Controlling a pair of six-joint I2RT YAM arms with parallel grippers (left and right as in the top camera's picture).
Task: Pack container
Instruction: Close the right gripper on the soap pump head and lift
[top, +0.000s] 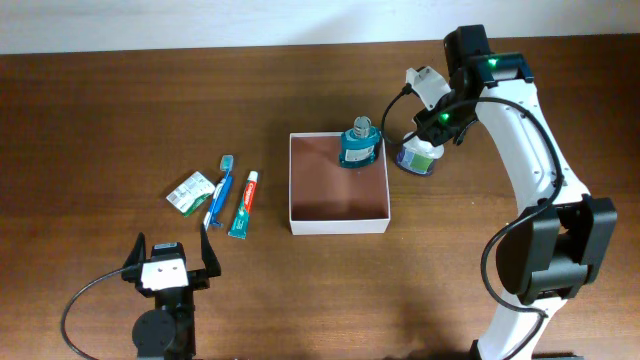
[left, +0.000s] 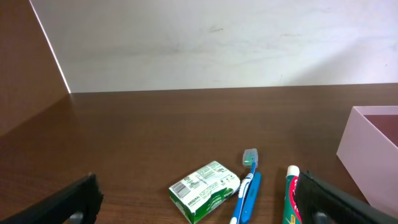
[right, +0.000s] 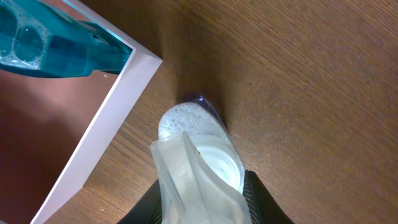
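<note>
Gripping, apparently, white bottle (right: 205, 158) beside container (right: 106, 118): right end effector (right: 202, 202).

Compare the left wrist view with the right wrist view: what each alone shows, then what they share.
Left wrist only: the soap box, toothbrush, toothpaste and the open left gripper. Right wrist only: the teal bottle inside the container, and the white bottle outside it, between the fingers of the right gripper. Both: the container's wall.
</note>
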